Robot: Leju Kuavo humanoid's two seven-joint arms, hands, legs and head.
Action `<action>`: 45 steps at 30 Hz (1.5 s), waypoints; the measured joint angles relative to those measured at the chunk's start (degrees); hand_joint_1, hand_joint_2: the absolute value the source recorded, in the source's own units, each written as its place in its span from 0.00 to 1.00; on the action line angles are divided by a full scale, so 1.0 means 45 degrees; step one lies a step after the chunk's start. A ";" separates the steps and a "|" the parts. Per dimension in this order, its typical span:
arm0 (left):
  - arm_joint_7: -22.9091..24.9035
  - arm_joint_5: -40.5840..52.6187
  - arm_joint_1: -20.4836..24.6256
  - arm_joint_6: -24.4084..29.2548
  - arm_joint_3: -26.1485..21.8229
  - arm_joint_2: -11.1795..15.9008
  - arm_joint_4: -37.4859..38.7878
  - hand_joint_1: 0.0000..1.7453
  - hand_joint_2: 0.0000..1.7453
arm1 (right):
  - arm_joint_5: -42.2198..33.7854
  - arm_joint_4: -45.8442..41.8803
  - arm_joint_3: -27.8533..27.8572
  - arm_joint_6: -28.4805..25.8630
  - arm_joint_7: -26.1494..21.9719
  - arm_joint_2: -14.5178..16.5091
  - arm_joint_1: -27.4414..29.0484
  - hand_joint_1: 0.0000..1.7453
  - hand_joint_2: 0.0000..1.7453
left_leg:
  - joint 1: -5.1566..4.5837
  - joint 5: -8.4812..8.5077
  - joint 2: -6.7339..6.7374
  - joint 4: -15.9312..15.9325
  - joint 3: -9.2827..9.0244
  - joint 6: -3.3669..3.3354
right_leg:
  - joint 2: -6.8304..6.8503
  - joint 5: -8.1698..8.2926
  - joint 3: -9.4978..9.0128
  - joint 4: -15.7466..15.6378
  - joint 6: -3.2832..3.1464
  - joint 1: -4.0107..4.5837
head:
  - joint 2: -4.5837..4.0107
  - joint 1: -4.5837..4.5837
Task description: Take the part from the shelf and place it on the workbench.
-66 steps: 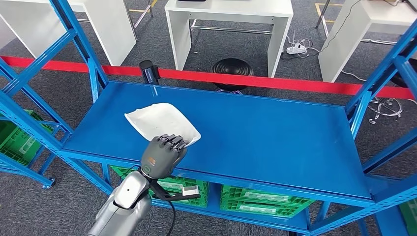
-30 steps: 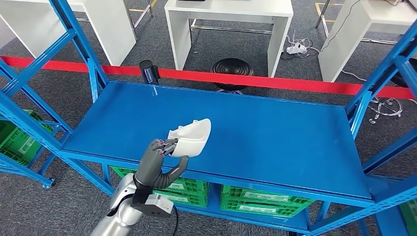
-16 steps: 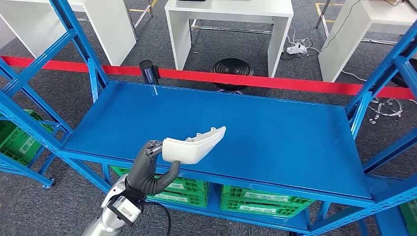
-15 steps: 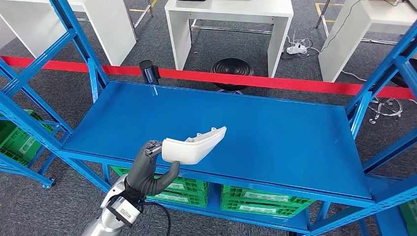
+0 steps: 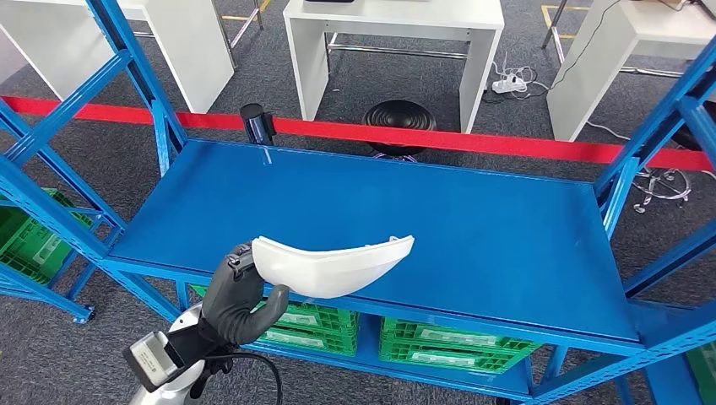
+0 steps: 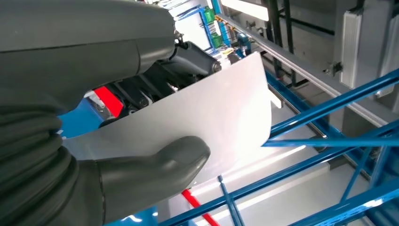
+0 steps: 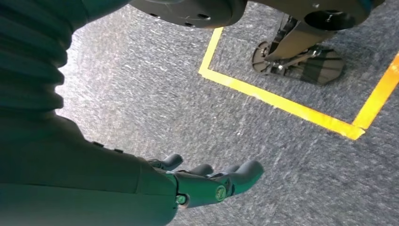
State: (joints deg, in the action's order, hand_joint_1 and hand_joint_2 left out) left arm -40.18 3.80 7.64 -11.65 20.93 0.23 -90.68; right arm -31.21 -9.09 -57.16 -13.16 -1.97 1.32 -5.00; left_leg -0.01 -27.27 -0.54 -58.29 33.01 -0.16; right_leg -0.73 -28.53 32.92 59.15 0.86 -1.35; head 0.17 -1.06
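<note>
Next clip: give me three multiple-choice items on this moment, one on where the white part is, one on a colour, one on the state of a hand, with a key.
1. Where is the white part?
A. Lying flat at the middle of the shelf
B. Held up by the left hand over the shelf's near edge
C. In a green crate below

2. What colour is the shelf board?
A. Blue
B. White
C. Red

3. What is the right hand doing?
A. Gripping the part
B. Pressing on the shelf
C. Hanging over grey carpet, holding nothing

Key: 1 B, the left hand grips one end of the part, with the thumb across it in the left wrist view. 2 A, the board and frame are blue. 3 C, its fingers lie apart above the floor with yellow tape.
</note>
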 joint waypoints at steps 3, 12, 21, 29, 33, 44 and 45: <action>-0.0008 -0.0078 -0.0045 -0.0324 -0.0227 -0.0222 -0.0021 1.00 1.00 | 0.0052 0.0000 -0.0031 -0.0288 0.0128 0.0002 -0.0010 0.00 1.00 | 0.0139 0.0259 0.0067 0.0478 -0.0286 -0.0113 | 0.0045 -0.0619 0.0413 0.1012 0.0063 0.0050 | 0.0000 0.0051; 0.0008 -0.0030 -0.0144 -0.1143 -0.0524 -0.0643 0.0319 1.00 1.00 | -0.0168 0.0004 -0.0259 -0.1258 0.1168 0.0075 0.0005 0.00 1.00 | 0.0318 -0.0052 0.0038 -0.0065 -0.0168 0.0434 | 0.0024 0.0064 0.0250 0.0358 0.0323 -0.0240 | 0.0000 0.0189; 0.0001 0.0095 -0.0233 -0.1388 -0.0911 -0.0731 0.0602 1.00 1.00 | -0.0279 0.0010 -0.0256 -0.2094 0.0749 0.0129 0.0001 0.00 1.00 | 0.0305 -0.2055 0.0065 -0.3250 0.1075 0.0691 | 0.0075 0.0380 0.0693 0.0337 -0.0513 -0.0036 | 0.0000 -0.0039; -0.0009 0.0070 -0.0320 -0.1418 -0.1059 -0.0740 0.0568 1.00 1.00 | -0.0285 0.0005 -0.0256 -0.1009 0.0863 0.0137 -0.0003 0.00 1.00 | -0.0054 -0.0894 0.0095 -0.0043 -0.0946 0.0159 | 0.0101 0.1009 0.1069 0.0216 -0.0159 0.0065 | 0.0000 -0.0087; -0.0007 0.0061 -0.0319 -0.1418 -0.1109 -0.0765 0.0567 1.00 1.00 | -0.0458 0.0005 -0.0250 -0.0827 0.0788 0.0119 0.0007 0.00 1.00 | -0.0015 -0.0322 0.0193 0.0126 -0.0606 -0.0204 | 0.0094 0.0340 0.1403 0.0808 0.0099 -0.0001 | 0.0000 -0.0047; -0.0002 0.0001 -0.0381 -0.1418 -0.1152 -0.0751 0.0578 1.00 1.00 | -0.0725 0.0004 -0.0188 -0.0504 0.0627 0.0018 -0.0069 0.00 1.00 | -0.0095 0.0596 0.1286 -0.0284 0.0706 0.0000 | 0.0894 -0.0672 -0.0700 0.0105 -0.0193 0.0264 | 0.0000 0.0097; -0.0001 -0.0005 -0.0378 -0.1418 -0.1153 -0.0748 0.0579 1.00 1.00 | -0.0724 0.0004 -0.0188 -0.0502 0.0624 0.0018 -0.0059 0.00 1.00 | -0.0094 0.0659 0.1395 -0.0273 0.0698 0.0073 | 0.0798 -0.0574 -0.0618 0.0104 -0.0303 0.0264 | 0.0000 0.0084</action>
State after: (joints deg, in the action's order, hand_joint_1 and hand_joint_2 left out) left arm -40.18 3.78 5.94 -18.03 15.74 -3.14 -88.07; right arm -34.46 -9.08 -58.01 -15.43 0.84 1.40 -5.26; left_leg -0.44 -24.30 5.74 -59.53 36.15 0.17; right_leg 2.86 -31.12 30.14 59.62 -0.51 -0.16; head 0.17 -0.68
